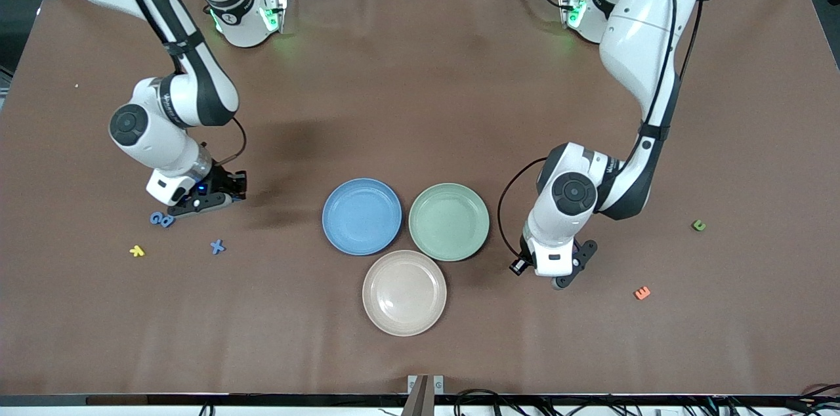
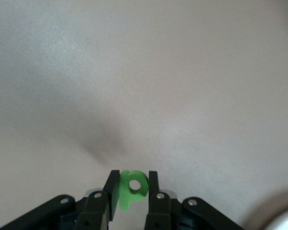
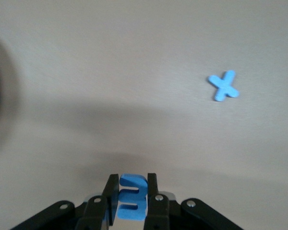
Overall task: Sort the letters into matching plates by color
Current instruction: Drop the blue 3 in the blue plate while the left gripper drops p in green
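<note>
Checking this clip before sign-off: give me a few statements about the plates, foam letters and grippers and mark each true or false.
1. The left gripper is shut on a small green foam letter. True.
2. The right gripper is open and holds nothing. False: it is shut on a small blue foam letter.
3. The round blue plate already holds letters. False: it holds none.
4. The round pale green plate sits beside the blue plate. True.
5. A blue X-shaped foam letter lies on the brown table. True.
</note>
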Controlling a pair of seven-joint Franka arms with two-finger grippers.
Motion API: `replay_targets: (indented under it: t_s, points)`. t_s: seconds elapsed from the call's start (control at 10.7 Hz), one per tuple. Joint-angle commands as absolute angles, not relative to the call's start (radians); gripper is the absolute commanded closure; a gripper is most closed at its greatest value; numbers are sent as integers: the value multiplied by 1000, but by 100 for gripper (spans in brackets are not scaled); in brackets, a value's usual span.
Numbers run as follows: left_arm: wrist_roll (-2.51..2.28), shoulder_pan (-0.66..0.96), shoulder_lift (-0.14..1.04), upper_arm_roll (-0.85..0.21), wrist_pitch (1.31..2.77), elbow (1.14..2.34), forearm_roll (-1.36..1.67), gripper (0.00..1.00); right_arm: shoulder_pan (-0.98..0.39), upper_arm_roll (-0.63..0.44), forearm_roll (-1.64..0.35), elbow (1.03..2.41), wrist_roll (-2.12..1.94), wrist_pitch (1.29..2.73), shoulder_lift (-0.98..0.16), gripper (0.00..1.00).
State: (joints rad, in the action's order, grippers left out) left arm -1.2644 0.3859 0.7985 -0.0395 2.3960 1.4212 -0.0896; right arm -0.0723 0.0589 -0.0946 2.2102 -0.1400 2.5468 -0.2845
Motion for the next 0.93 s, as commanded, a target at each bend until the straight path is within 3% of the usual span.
replay_targets:
  t_s: [0.0,0.47,0.84]
  points:
    - [-1321,417,759,-55,2373,1439,-100,100,-164,58,-98,2065,136,2409,-310,88]
    - [-1390,439,761,-144,2373,1434,-97,100,-343,58,-97,1851,565,2407,-475,87]
    - [-1457,512,759,-144,2373,1434,-97,100,-417,67,-97,1747,713,2407,-578,85]
